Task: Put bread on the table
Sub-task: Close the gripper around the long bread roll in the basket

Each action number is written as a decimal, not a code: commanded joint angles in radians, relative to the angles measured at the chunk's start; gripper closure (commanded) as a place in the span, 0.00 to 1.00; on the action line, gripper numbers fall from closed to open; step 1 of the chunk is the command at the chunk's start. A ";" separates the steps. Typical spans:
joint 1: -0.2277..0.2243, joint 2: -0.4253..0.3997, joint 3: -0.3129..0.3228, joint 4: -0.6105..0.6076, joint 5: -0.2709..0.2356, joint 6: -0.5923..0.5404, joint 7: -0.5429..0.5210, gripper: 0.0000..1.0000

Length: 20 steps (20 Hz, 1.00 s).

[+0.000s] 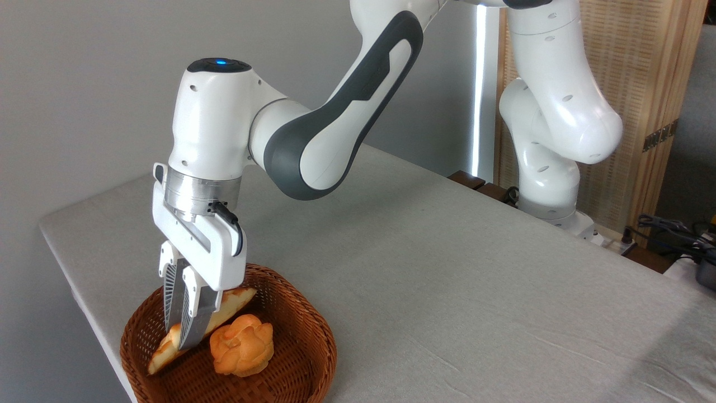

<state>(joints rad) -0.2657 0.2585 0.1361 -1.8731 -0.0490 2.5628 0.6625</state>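
Note:
The bread (pixel 234 303), a long pale pastry with a toasted edge, lies tilted inside the brown wicker basket (pixel 321 330) at the table's near left corner. Its right end is raised and its left end rests low by the basket wall. My gripper (pixel 179 337) reaches down at a slant into the basket, and its two ribbed fingers (pixel 193 313) are shut across the middle of the bread, hiding that part. The light grey table (pixel 447 268) stretches away to the right of the basket.
A round orange rose-shaped bun (pixel 241 344) sits in the basket just right of the fingers, close to the bread. The arm's base (pixel 551 207) stands at the table's far right edge, with cables (pixel 671 229) beyond it.

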 commanded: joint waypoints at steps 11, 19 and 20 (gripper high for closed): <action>0.000 -0.025 -0.004 0.003 -0.018 -0.015 -0.009 0.70; 0.000 -0.045 -0.003 0.002 -0.018 -0.058 0.002 0.84; 0.000 -0.045 -0.003 0.002 -0.018 -0.058 0.002 0.85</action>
<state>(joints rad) -0.2660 0.2284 0.1354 -1.8689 -0.0540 2.5315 0.6596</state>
